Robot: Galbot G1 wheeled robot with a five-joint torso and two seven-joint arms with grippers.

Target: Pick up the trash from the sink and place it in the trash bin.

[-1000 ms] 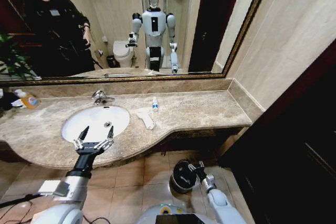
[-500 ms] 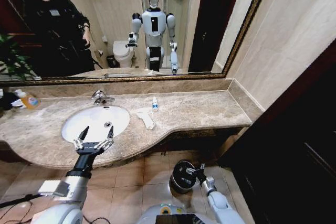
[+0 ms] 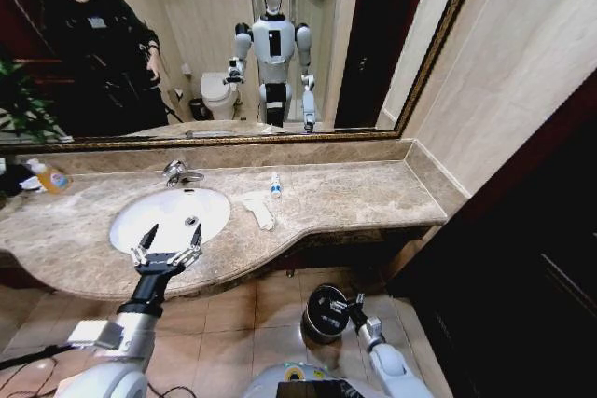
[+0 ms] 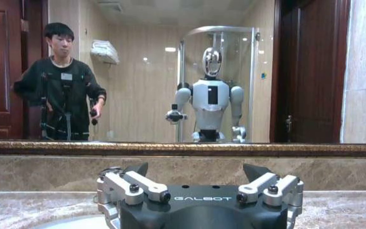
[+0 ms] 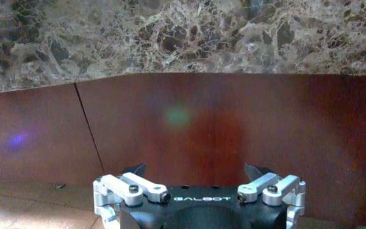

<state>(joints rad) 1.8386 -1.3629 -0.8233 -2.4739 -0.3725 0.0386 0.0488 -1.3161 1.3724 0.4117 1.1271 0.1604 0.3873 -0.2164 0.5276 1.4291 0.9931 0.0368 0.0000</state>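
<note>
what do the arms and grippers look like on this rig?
Both grippers, left gripper and right gripper, have black bodies with white GALBOT lettering, silver bolted linkages and dark pointed fingertips. The forearms are black near the wrist, then silver-white. A black cable trails by the left arm.

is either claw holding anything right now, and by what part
Nothing is held. The left claw is open and empty over the near rim of the sink. The right claw is open and empty, low beside the trash bin.
</note>
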